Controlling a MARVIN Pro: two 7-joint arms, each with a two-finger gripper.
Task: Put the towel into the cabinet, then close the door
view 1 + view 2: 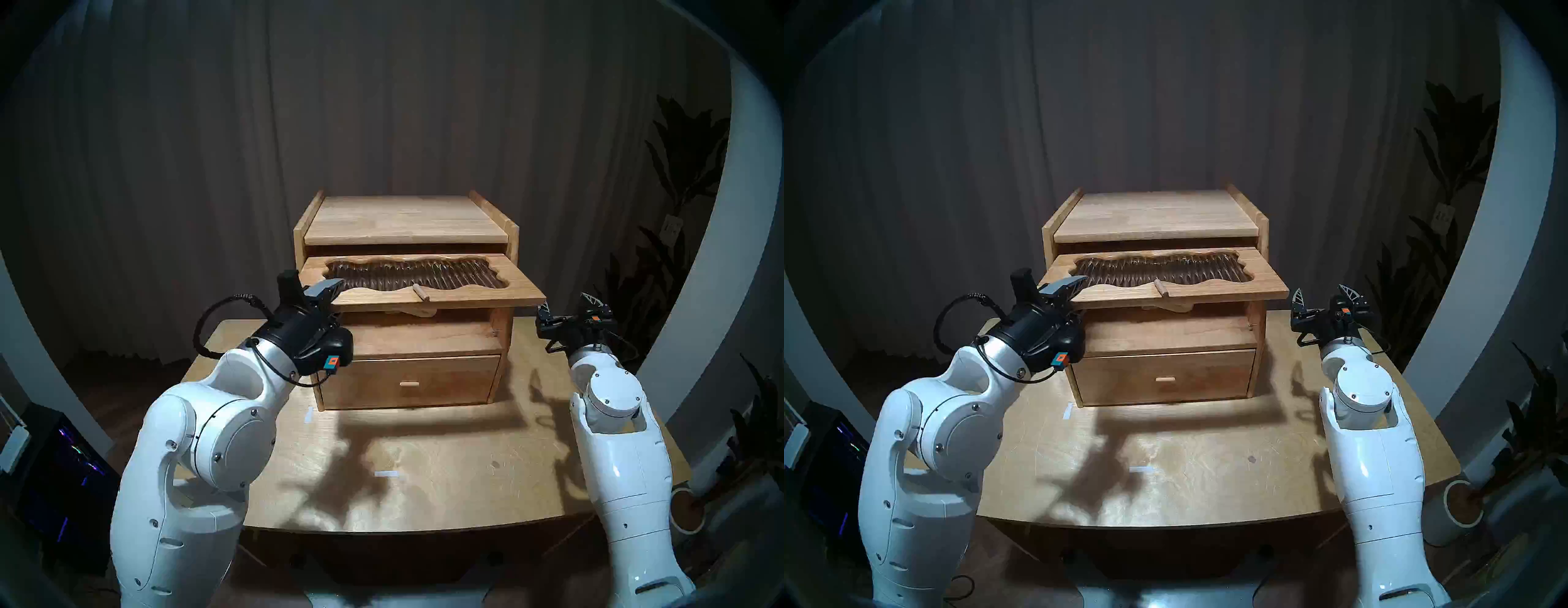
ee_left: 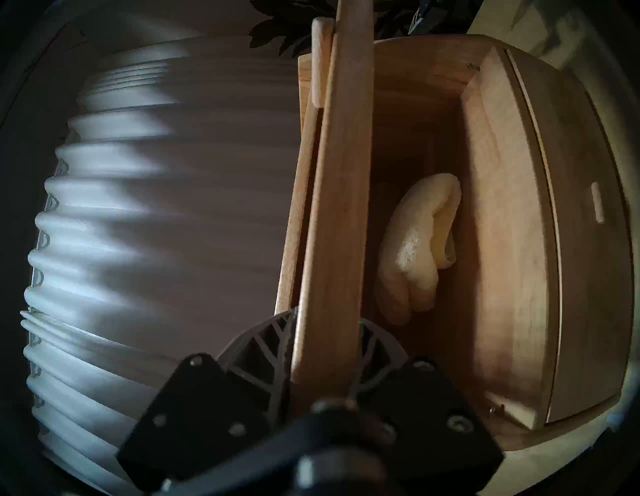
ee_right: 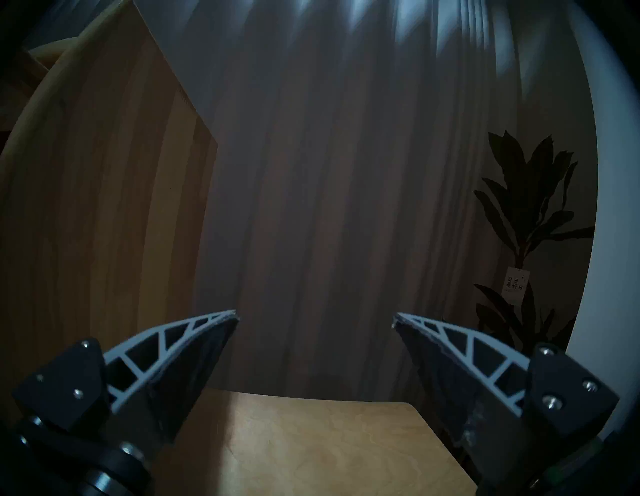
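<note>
The light-wood cabinet (image 1: 407, 220) stands at the back of the table. Its door (image 1: 466, 293), with a wavy ribbed-glass window and a peg knob (image 1: 421, 293), is swung up to about level, leaving the compartment open. My left gripper (image 1: 329, 293) is shut on the door's left edge; in the left wrist view its fingers (image 2: 263, 346) clamp the door's edge (image 2: 339, 207). The cream towel (image 2: 415, 249) lies bunched on the compartment floor; the door hides most of it in the head views. My right gripper (image 1: 567, 303) is open and empty, right of the cabinet and apart from it.
The drawer (image 1: 409, 382) under the compartment is shut. The wooden table (image 1: 424, 467) carries small white tape marks (image 1: 386, 473). A dark curtain hangs behind and a potted plant (image 1: 679, 191) stands at the right. The cabinet's side (image 3: 86, 207) is left of my right gripper (image 3: 316, 317).
</note>
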